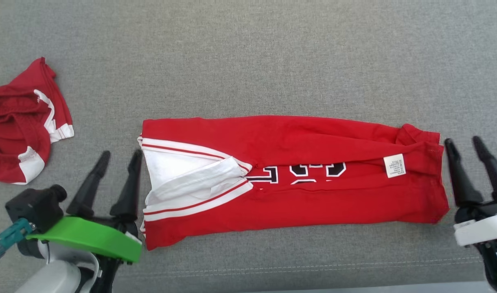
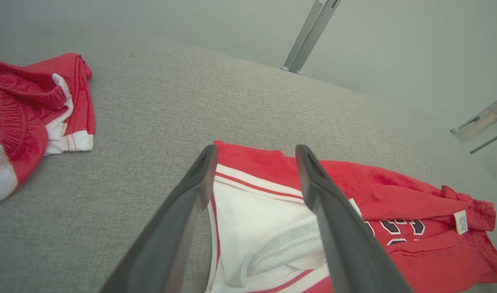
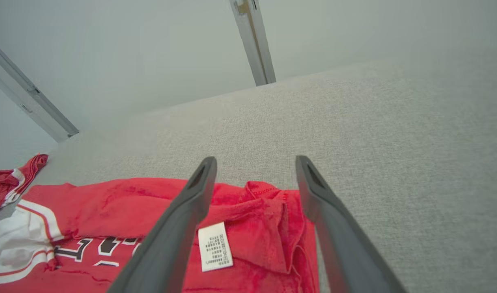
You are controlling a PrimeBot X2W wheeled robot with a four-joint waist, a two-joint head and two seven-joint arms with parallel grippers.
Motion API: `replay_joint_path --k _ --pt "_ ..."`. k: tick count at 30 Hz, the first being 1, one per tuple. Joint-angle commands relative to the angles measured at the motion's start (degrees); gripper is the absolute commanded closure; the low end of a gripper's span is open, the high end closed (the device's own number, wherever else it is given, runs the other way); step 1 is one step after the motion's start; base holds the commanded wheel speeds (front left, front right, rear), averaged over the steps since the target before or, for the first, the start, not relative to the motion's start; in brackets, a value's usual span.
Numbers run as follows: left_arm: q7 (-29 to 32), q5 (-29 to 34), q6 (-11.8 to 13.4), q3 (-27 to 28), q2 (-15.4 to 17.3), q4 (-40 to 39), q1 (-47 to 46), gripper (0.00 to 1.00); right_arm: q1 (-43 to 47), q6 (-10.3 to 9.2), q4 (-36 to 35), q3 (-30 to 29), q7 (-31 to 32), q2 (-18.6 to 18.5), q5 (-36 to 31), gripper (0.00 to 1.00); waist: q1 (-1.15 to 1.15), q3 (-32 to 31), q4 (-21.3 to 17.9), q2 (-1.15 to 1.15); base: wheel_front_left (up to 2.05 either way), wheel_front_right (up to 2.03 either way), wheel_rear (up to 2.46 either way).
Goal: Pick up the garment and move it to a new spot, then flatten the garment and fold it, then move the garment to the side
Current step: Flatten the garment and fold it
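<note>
1. A long red cotton garment (image 1: 297,138) lies in the middle of a grey woven-fabric surface (image 1: 248,61). It is folded along its length into a flat band that runs from left to right in the head view.
2. At the left end of the band there is a white panel with thin red stripes (image 1: 179,171). In the middle, parts of black letters with white outlines (image 1: 301,173) show in the gap between the two folded edges.
3. Near the right end, a small white care label (image 1: 395,165) lies on top of the red cloth. The cloth is a little bunched at this end.
4. The left pincer (image 1: 122,154) is released. Its two dark fingers stand apart, just beside the left end of the garment, and nothing is between them. In the left wrist view the fingers frame the white panel.
5. The right pincer (image 1: 462,141) is also released and grasps nothing. It is just beside the right end of the garment; whether it touches the cloth cannot be told. In the right wrist view the label is between its fingers.
6. A second red garment with white trim (image 1: 16,126) lies crumpled at the far left of the surface, well apart from the folded one.
7. A green plate (image 1: 89,238) sits on the left wrist.
</note>
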Motion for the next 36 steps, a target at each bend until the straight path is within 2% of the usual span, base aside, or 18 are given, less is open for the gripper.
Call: replay_joint_path --k 1,7,14,21,26,36 --pt "-0.33 1.65 0.80 1.24 -0.66 0.15 -0.71 0.00 0.64 -0.05 -0.56 -1.64 -0.14 1.12 -0.99 0.00 0.00 -0.84 -0.18 0.00 0.00 0.00 0.00" --pt "-0.48 9.51 3.00 3.94 -4.03 1.53 -3.50 0.00 -1.33 -0.04 -0.55 -10.20 0.07 8.55 -8.13 0.00 0.00 -3.18 -0.71 0.00 0.00 0.00 0.00" --pt "-0.46 17.48 2.23 6.87 -9.83 7.24 -2.17 0.00 -2.88 -0.04 1.10 -9.69 2.25 13.13 -17.08 0.00 0.00 -6.11 -1.29 0.00 0.00 0.00 0.00" --pt "-0.47 26.31 0.35 9.93 -14.34 12.34 2.48 0.00 -0.43 -0.04 3.45 -7.53 2.69 14.89 -20.92 0.00 0.00 -8.84 -0.94 0.00 0.00 0.00 0.00" --pt "-0.48 29.78 -2.27 12.39 -17.36 13.98 5.28 0.00 1.45 -0.04 4.56 -7.37 2.60 15.75 -21.35 0.00 0.00 -10.43 -0.55 0.00 0.00 0.00 0.00" --pt "-0.48 34.90 -6.81 15.81 -20.82 17.37 6.95 0.00 1.56 -0.04 5.62 -6.82 2.99 15.96 -21.33 0.00 0.00 -11.20 -0.31 0.00 0.00 0.00 0.00"
